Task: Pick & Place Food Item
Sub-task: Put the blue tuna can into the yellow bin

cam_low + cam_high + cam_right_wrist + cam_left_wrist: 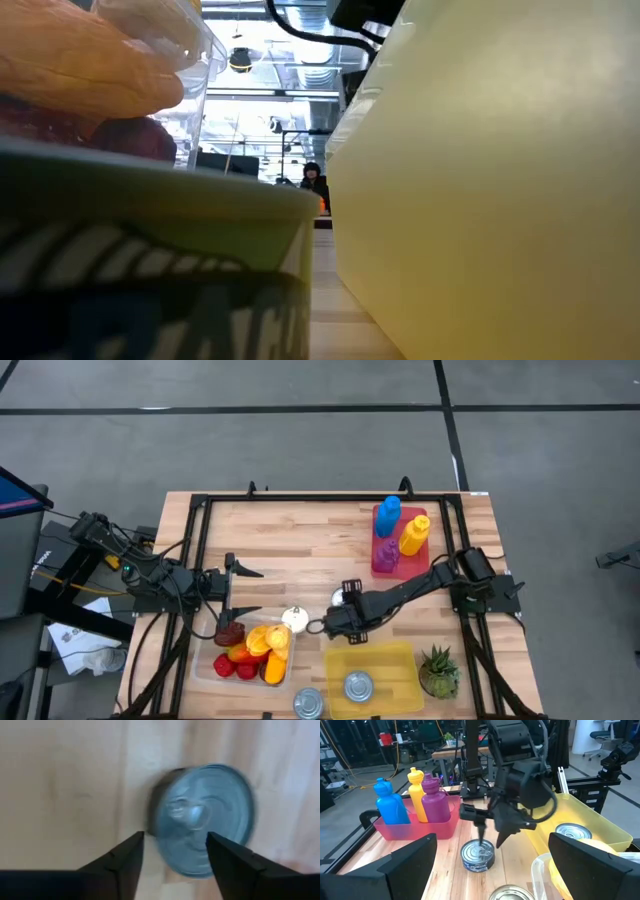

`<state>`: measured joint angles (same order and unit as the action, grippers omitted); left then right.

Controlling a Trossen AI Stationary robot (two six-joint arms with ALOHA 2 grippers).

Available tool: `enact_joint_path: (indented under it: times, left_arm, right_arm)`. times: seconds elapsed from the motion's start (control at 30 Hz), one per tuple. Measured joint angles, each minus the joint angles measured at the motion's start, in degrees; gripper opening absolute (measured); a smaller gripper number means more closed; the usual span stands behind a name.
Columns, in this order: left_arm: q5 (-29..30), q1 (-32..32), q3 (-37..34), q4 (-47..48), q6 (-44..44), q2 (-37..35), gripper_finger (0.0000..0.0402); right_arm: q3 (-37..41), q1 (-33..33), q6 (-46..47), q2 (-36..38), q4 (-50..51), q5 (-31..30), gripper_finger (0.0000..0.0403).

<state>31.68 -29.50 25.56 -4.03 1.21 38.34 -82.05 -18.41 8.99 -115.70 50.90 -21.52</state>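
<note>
The right end effector (487,832) hangs over a tin can (478,856) on the desk (300,540), fingers parted; nothing lifted, placing remains.

Even overhead light, motion-blurred can (202,820), foreground tubs out of focus low down

In the low view a blurred yellow bin (490,180) and tin (150,270) hide the table.

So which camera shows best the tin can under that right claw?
The left wrist view: the tin can stands whole below the right gripper. The right wrist view blurs its lid; overhead barely glimpses it; the low view misses it.
</note>
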Motion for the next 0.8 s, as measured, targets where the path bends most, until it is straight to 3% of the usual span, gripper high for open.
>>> enact_joint_path:
  times: [0.27,0.43,0.63,0.8]
  left_arm:
    - [0.07,0.0,0.0,-0.04,-0.02,-0.01,0.0374]
    - [0.35,0.0,0.0,-0.04,-0.02,-0.02,0.0374]
    - [0.35,0.0,0.0,-0.07,-0.01,0.0,0.0374]
    - [0.33,0.0,0.0,-0.07,0.0,0.0,0.0374]
  right_arm:
    - [1.05,-1.44,-0.45,0.02,-0.98,-0.96,0.0076]
    - [1.03,-1.06,-1.77,0.02,-1.01,-0.92,0.0016]
    - [1.01,-0.32,-1.81,0.07,-0.89,-0.11,0.0001]
    - [0.7,-0.67,0.6,0.04,2.36,-4.45,0.0]
